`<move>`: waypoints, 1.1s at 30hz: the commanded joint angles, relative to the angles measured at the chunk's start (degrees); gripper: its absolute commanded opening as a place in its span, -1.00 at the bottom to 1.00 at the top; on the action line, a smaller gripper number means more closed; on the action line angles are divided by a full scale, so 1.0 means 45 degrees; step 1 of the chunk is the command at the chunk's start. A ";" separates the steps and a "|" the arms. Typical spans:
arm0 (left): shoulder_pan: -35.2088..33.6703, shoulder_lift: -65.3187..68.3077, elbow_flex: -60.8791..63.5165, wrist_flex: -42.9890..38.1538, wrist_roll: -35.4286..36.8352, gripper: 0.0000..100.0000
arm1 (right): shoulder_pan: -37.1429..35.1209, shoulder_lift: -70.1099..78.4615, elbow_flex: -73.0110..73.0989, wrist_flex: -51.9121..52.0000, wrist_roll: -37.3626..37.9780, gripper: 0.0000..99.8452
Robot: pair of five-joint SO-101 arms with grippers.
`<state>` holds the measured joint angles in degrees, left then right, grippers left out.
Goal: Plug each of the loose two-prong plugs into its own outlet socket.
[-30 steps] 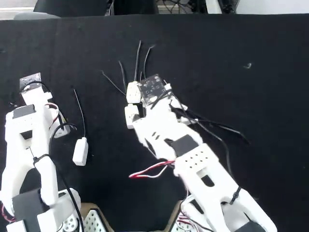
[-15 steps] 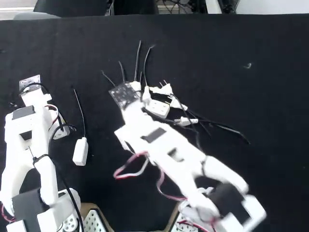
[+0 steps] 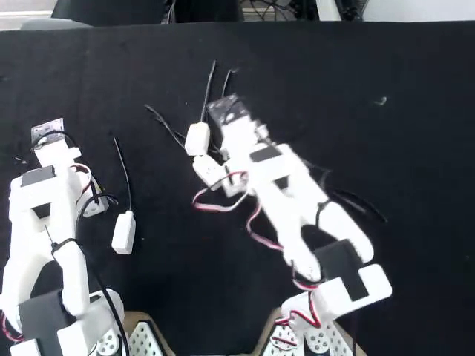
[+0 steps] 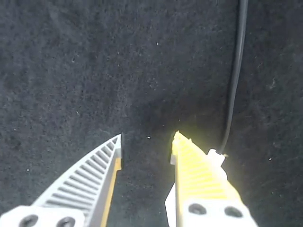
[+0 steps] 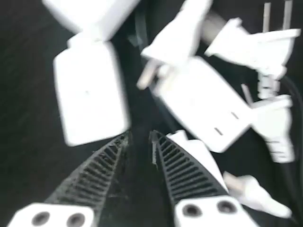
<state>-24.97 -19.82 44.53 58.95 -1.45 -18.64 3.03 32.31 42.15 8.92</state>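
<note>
Two white outlet sockets (image 3: 197, 139) (image 3: 210, 171) lie mid-table among thin black cords. My right gripper (image 3: 223, 111) hovers just to the right of them. In the right wrist view its black fingers (image 5: 138, 137) are narrowly open with nothing between them, over the gap between a plain socket block (image 5: 90, 99) and a slotted socket (image 5: 203, 111). Loose two-prong plugs (image 5: 265, 42) (image 5: 175, 38) lie tangled past them. A third socket (image 3: 123, 231) with a black cord lies near the left arm. My left gripper (image 3: 46, 137) (image 4: 147, 142) is open above bare cloth, beside a black cord (image 4: 234, 85).
The table is covered in black cloth (image 3: 386, 67), with free room to the right and at the back. The right arm's red and white wires (image 3: 223, 204) hang low over the cloth. The arm bases stand at the front edge.
The right arm swung left, then back and further from the front edge, dragging the sockets and plugs; the pile has shifted and the two sockets lie left of the gripper. The left arm kept still.
</note>
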 commanded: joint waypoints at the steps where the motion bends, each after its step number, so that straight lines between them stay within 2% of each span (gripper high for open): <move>1: -0.0068 -0.0449 -0.0147 -0.0137 0.0039 -0.65 | 0.1055 -0.0068 -0.1065 -0.0488 0.0488 -0.85; 6: -0.0068 -0.0449 -0.0088 -0.0137 0.0039 -0.65 | 0.1700 -0.0088 -0.0811 -0.2012 0.0469 -0.85; 9: -0.0068 -0.0449 -0.0088 -0.0078 0.0039 -0.65 | 0.1661 -0.0479 -0.0830 -0.1172 0.0391 -0.85; 14: -0.0068 -0.0449 -0.0088 -0.0098 0.0020 -0.65 | -0.0801 -0.2510 -0.0420 0.1192 -0.0508 -0.85; 16: -0.0068 -0.0410 -0.0088 -0.0098 0.0020 -0.65 | -0.1504 -0.2784 0.0440 0.0391 -0.0547 -0.85; 20: -0.0068 -0.0332 -0.0088 -0.0098 0.0020 -0.65 | -0.1875 -0.2002 0.2452 -0.3282 -0.0371 -0.85; 24: -0.0068 -0.0332 -0.0068 -0.0078 0.0020 -0.65 | -0.1407 -0.0791 0.2237 -0.3575 0.0957 -0.85; 29: -0.0068 -0.0332 -0.0068 -0.0078 0.0020 -0.65 | 0.0469 0.0498 -0.0342 -0.0430 0.0938 -0.85; 33: -0.0068 -0.0332 -0.0068 -0.0078 0.0020 -0.65 | 0.1915 0.1123 -0.1631 -0.0156 0.0938 -0.85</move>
<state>-24.97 -19.82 44.53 58.95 -1.45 -15.47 7.60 30.20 40.40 12.53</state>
